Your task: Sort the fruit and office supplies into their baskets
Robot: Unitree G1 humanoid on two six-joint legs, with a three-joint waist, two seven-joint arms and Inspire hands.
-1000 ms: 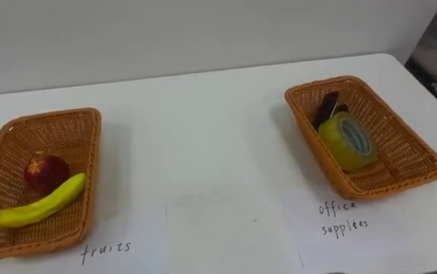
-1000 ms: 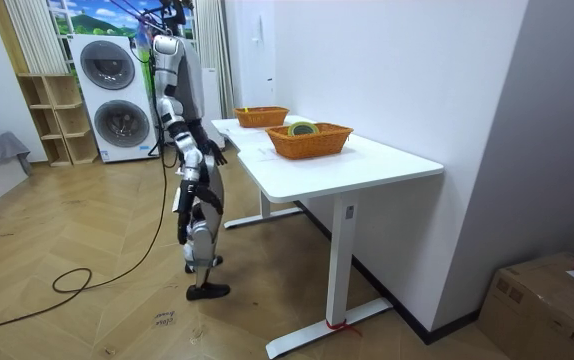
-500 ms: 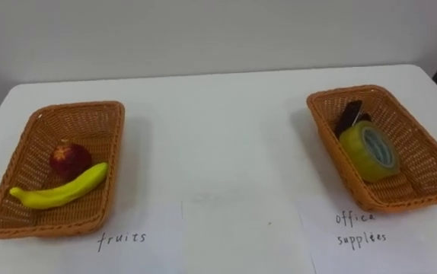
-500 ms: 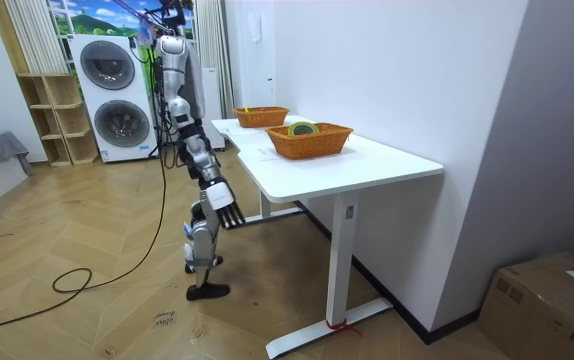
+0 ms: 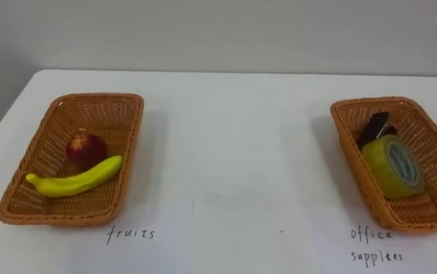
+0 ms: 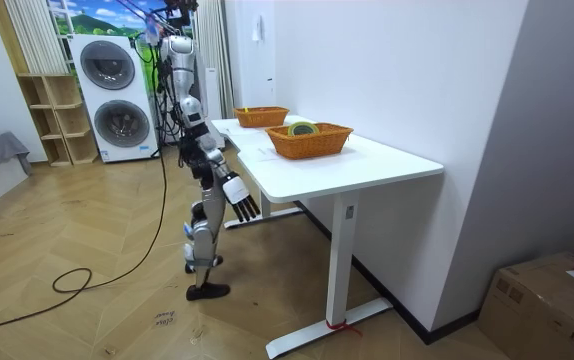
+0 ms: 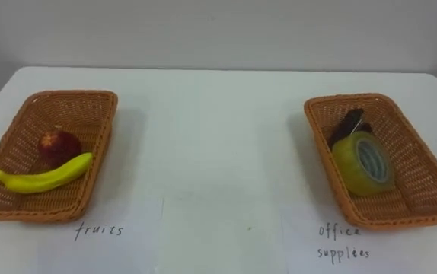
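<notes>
Four things sit sorted, apple [image 5: 86, 148] and banana [image 5: 74, 181] in the frame-left fruit basket [image 5: 119, 106], tape roll [image 5: 392, 166] and dark item [image 5: 374, 128] in the frame-right office basket [image 5: 371, 101], so the task looks done, with the right hand [image 6: 239, 197] hanging open.

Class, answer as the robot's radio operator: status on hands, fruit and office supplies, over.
Right hand open, hanging by table edge. Banana and apple in fruits basket; tape roll and dark item in office basket. Nothing in the way.

Wht walls [image 6: 417, 70], wood floor [image 6: 87, 320], wht desk [image 6: 367, 160], 2 washers [image 6: 107, 70], shelf [image 6: 52, 120]
</notes>
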